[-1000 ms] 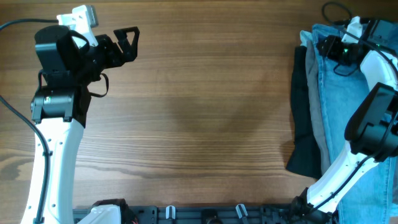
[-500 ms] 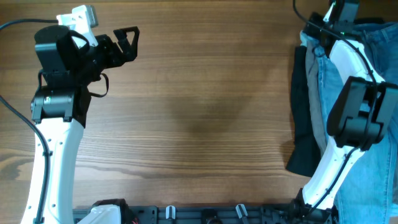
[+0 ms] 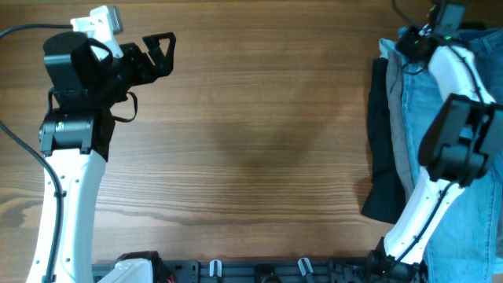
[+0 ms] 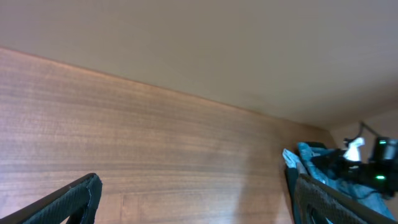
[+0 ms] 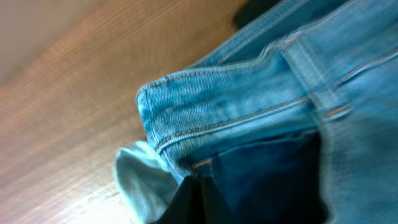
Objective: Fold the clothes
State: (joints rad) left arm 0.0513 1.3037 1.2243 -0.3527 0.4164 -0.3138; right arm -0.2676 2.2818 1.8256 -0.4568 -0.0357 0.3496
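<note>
Light-blue jeans (image 3: pixel 415 110), waistband stitched and pale pocket lining showing, lay along the table's (image 3: pixel 259 141) right edge over grey trousers (image 3: pixel 397 126) and a black garment (image 3: pixel 380 149). Left claw (image 3: pixel 161 51) gaped wide above the table's far-left; right claw (image 3: pixel 414 45) at its far-right, grip unclear

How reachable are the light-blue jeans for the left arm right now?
Probably not: nothing blocks it, but the left gripper sits the whole wooden tabletop away from the light-blue jeans.

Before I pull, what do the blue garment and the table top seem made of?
The jeans look like light-blue denim: ribbed weave, tan double stitching, a belt loop. The table looks like wood or wood-look laminate, matte brown with running grain; I cannot tell which.
</note>
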